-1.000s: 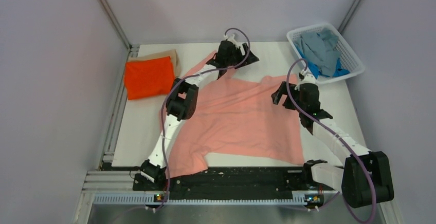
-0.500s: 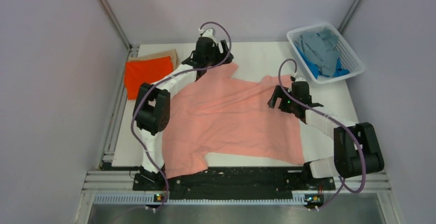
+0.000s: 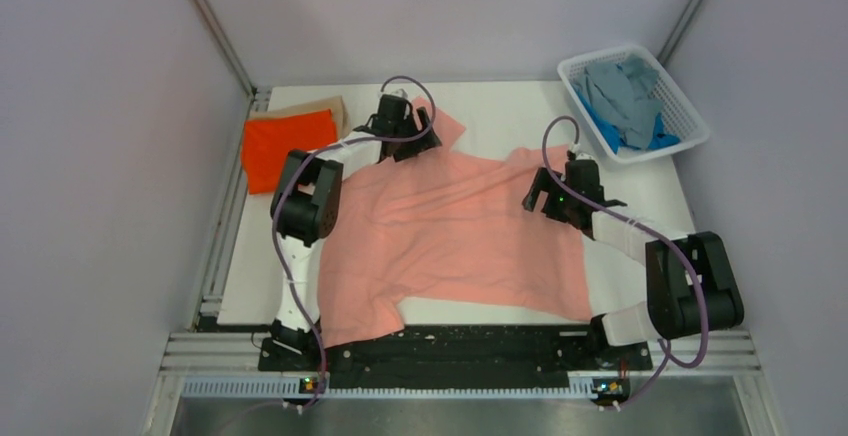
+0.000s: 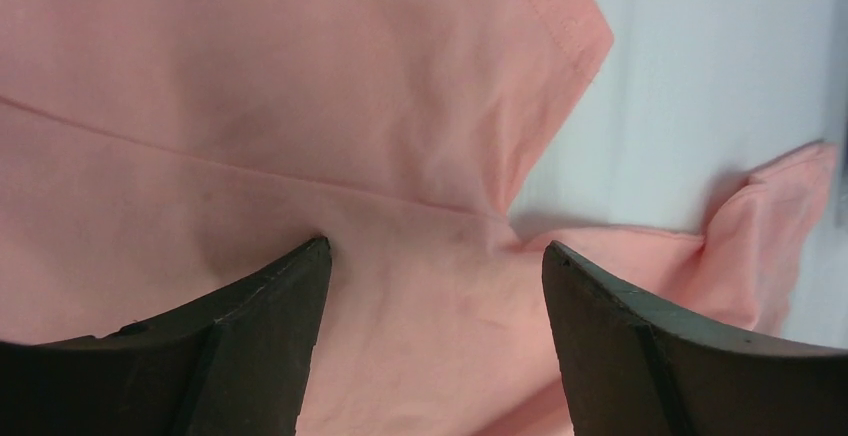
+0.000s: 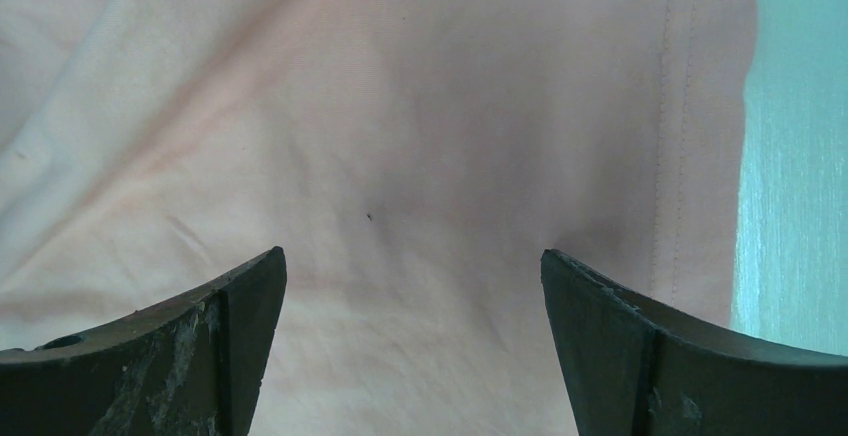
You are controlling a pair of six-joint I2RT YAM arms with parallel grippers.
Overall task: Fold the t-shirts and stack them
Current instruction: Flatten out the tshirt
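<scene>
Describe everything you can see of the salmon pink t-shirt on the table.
The salmon pink t-shirt is thin, soft cloth with stitched hems, spread mostly flat but creased on the white table. One sleeve points to the far side; another part overhangs the near edge. The left gripper and right gripper, both open, stand over its far part; contact is unclear.

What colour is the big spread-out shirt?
The shirt is salmon pink; the top view shows it best.

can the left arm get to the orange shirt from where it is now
Probably yes: the left gripper is open over the salmon shirt, beside the orange shirt, nothing between.
</scene>
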